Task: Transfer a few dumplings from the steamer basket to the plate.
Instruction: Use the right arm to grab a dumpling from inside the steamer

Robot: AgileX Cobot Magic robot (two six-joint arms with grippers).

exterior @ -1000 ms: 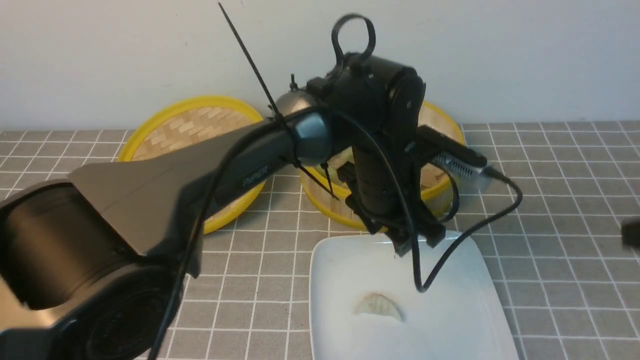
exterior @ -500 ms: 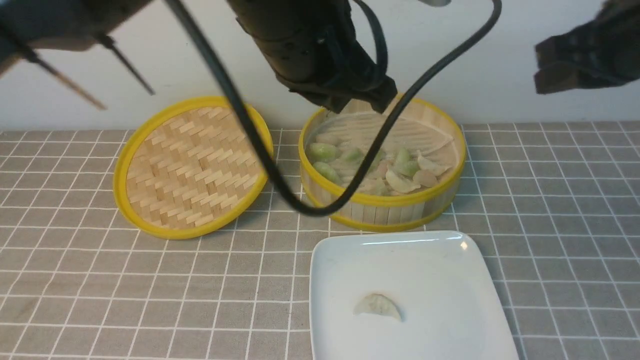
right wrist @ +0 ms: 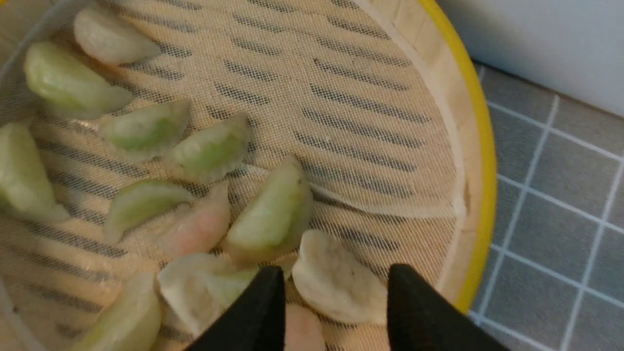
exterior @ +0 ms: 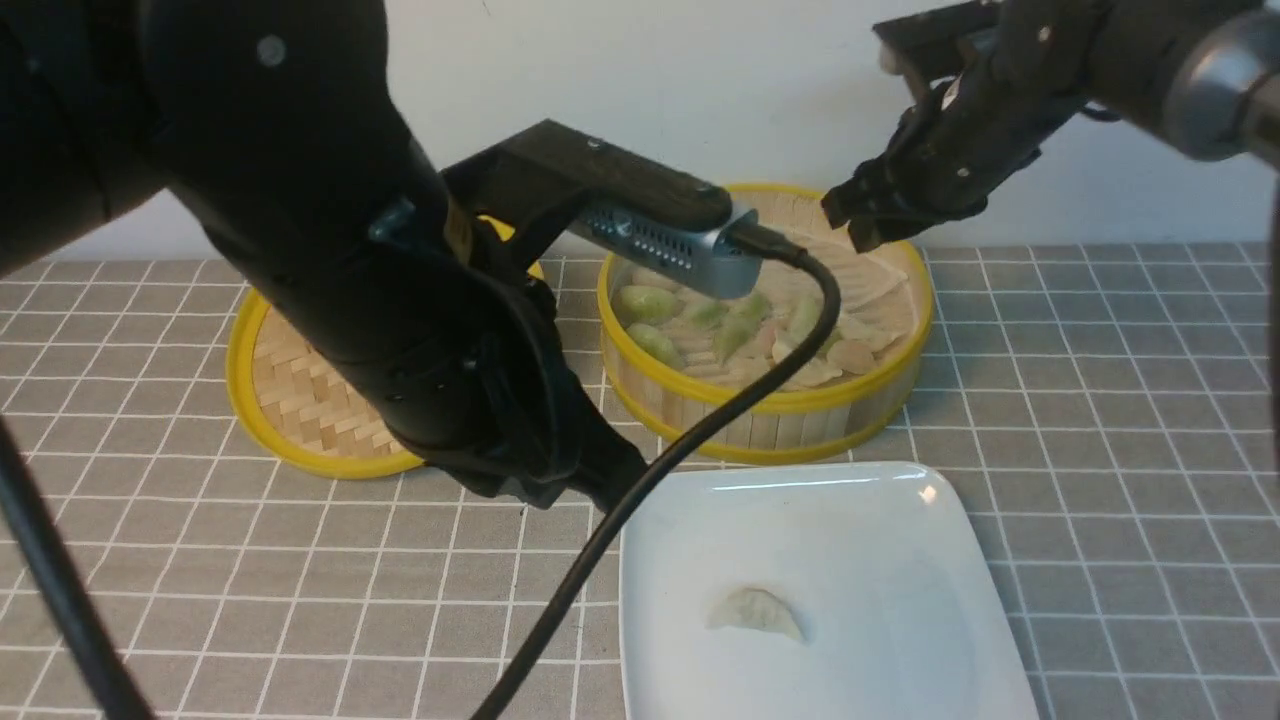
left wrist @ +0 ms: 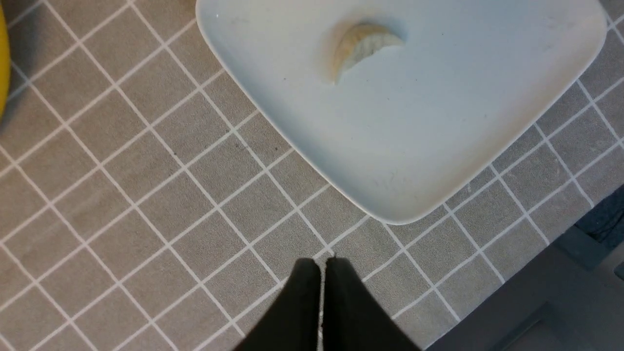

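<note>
My left arm (exterior: 300,200) is glossy black, carrying a silver vented camera block (exterior: 660,240) and a thick black cable (exterior: 700,430); left claw (left wrist: 322,265) and right claw (right wrist: 336,280) are matte black wedges.

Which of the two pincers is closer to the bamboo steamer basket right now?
The right. The right pincer hangs open over the steamer basket, just above its dumplings. The left pincer, shut, is off over the table by a corner of the plate.

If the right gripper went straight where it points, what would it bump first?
Probably the pale dumpling in the basket: the right gripper points at it, jaws open, though depth is unclear.
</note>
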